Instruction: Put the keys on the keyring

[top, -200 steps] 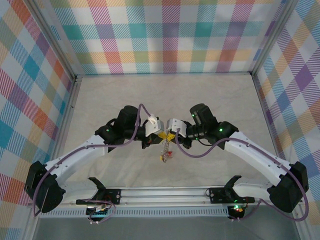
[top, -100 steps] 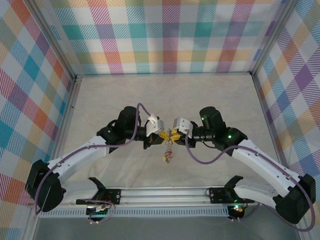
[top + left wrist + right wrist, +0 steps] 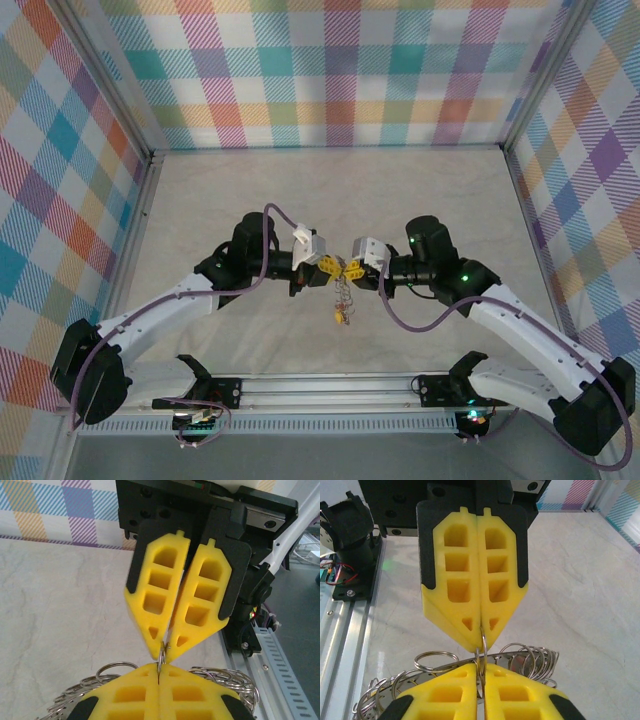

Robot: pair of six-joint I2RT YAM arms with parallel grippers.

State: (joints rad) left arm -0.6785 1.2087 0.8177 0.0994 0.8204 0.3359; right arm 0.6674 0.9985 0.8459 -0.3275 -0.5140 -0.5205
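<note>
Checked walls (image 3: 340, 70) box in a pale, marbled table (image 3: 420, 190). Above its middle, the left gripper (image 3: 327, 268) and right gripper (image 3: 352, 271) meet tip to tip. The left one is clenched on, and the right one slightly parted around, a thin loop of the keyring (image 3: 342, 292), which dangles below them with its keys (image 3: 341, 316). I'd hold the left pinch firm and work the right gripper gently, or the bunch may drop.

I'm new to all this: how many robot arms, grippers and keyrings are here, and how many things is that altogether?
Robot arms: 2 (left arm, right arm)
Grippers: 2 (left gripper, right gripper)
Keyring: 1, pinched by the left gripper; its keys are too small to count
Total: 5
</note>
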